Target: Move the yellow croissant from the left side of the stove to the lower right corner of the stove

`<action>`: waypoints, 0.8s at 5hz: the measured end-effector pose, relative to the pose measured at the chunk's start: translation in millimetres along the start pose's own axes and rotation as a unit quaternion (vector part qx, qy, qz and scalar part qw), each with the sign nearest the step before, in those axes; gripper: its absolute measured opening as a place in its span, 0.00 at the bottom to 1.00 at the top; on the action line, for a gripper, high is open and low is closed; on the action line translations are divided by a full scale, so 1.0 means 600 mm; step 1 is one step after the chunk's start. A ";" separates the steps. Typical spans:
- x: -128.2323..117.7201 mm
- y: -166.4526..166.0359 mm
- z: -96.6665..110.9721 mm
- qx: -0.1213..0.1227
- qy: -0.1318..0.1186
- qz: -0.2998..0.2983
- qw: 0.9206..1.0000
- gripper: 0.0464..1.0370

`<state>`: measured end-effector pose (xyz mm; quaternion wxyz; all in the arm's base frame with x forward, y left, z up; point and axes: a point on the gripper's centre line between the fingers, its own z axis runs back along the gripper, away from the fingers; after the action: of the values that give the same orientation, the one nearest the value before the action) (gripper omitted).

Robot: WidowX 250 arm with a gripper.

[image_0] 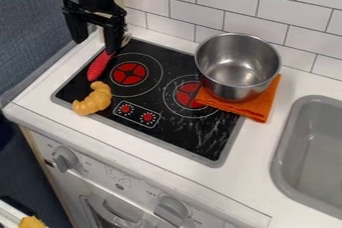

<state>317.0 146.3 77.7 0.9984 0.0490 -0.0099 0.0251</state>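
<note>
At 10 o'clock, the black gripper [95, 47] was held with its fingers spread wide and nothing gripped. Near them, a red-handled utensil [100, 66] was laid aslant on the black stovetop [180, 127]; whether it was touched could not be told. At the stovetop's 9 o'clock, a toy croissant [93, 101] was set. At 1 o'clock, a steel pot [219, 86] was rested partly on a folded orange cloth [257, 106], used perhaps as a heat pad.

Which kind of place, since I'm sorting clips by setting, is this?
Probably a toy kitchen: there's a black stovetop, a grey sink set into the counter and a metal pot.
</note>
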 end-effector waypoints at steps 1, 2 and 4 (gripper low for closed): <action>-0.006 -0.004 -0.018 -0.007 0.015 0.000 1.000 0.96; -0.040 -0.014 -0.050 -0.025 0.033 -0.005 0.999 0.96; -0.086 -0.019 -0.047 -0.010 0.011 -0.021 1.000 0.96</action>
<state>266.6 135.3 47.1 0.9992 0.0388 0.0023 0.0041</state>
